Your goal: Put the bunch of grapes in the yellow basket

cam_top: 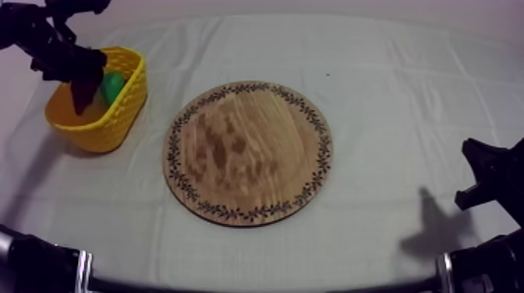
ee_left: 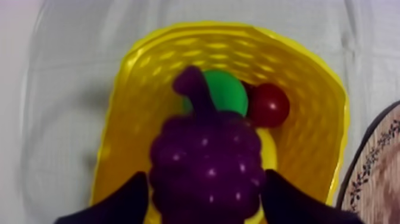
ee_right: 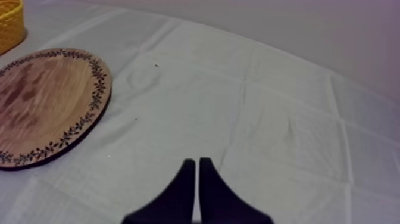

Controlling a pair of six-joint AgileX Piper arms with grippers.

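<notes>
The purple bunch of grapes (ee_left: 205,164) hangs stem-up over the inside of the yellow basket (ee_left: 238,30), being let go from between my left gripper's (ee_left: 205,179) two black fingers (ee_left: 119,202). In the top view my left gripper (cam_top: 82,87) reaches down into the basket (cam_top: 117,128) at the table's far left. The round wooden board (cam_top: 248,153) lies bare in the middle. My right gripper (ee_right: 195,173) is shut on nothing, its fingers together as a narrow wedge above the cloth, low at the right (cam_top: 483,175).
Inside the basket, beyond the grapes, lie a green fruit (ee_left: 229,89) and a small red fruit (ee_left: 269,105). The board's patterned rim (ee_left: 381,167) lies close beside the basket. The basket's corner (ee_right: 9,21) sits past the board (ee_right: 41,101).
</notes>
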